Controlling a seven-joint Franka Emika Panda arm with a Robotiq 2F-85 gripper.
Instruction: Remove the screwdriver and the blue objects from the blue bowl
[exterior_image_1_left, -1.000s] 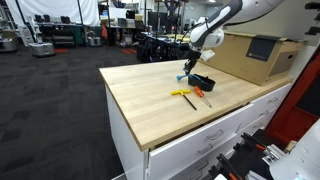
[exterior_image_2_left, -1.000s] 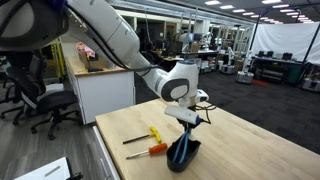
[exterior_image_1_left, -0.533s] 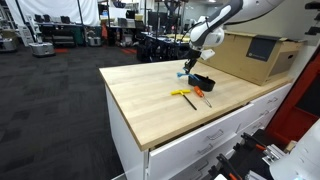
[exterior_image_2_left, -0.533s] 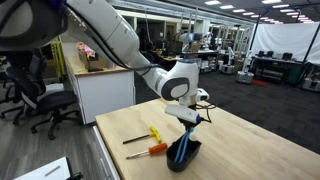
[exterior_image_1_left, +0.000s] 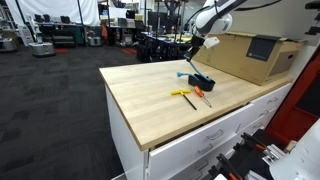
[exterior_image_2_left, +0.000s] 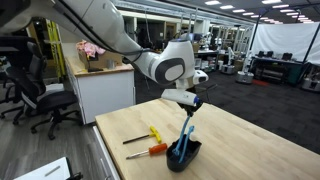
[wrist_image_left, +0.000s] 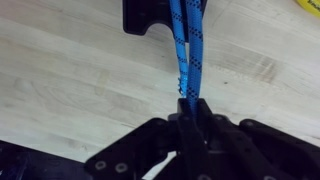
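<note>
Blue pieces (exterior_image_2_left: 188, 128), two slim strips side by side, stand almost upright over the bowl (exterior_image_2_left: 192, 156). The top end of only one is pinched in the gripper (exterior_image_2_left: 192, 100) and their lower ends reach down into the bowl. The gripper's fingers are pressed together on one strip, which the wrist view shows plainly: the gripper (wrist_image_left: 190, 102) comes in from 6 o'clock, and that blue piece runs from it straight toward 12 o'clock, where the dark bowl (wrist_image_left: 150, 12) sits at the top edge. The strips show dark marks along their length in that view.

The bowl rests on the pale wooden table (exterior_image_2_left: 245, 140). The screwdriver (exterior_image_2_left: 152, 150) lies flat on the wood outside the bowl, at about 9 o'clock from it, apart from it. A yellow-handled tool (exterior_image_2_left: 150, 133) lies just beyond it, at about 10 o'clock from the bowl.

In an exterior view, the gripper (exterior_image_1_left: 196, 43) hangs above the bowl (exterior_image_1_left: 204, 82) with one blue piece (exterior_image_1_left: 189, 62) stretched between them. The screwdriver (exterior_image_1_left: 203, 97) and the yellow-handled tool (exterior_image_1_left: 182, 95) lie near 7 o'clock from the bowl, and a cardboard box (exterior_image_1_left: 240, 60) stands on the table (exterior_image_1_left: 140, 95) at about 2 o'clock.
</note>
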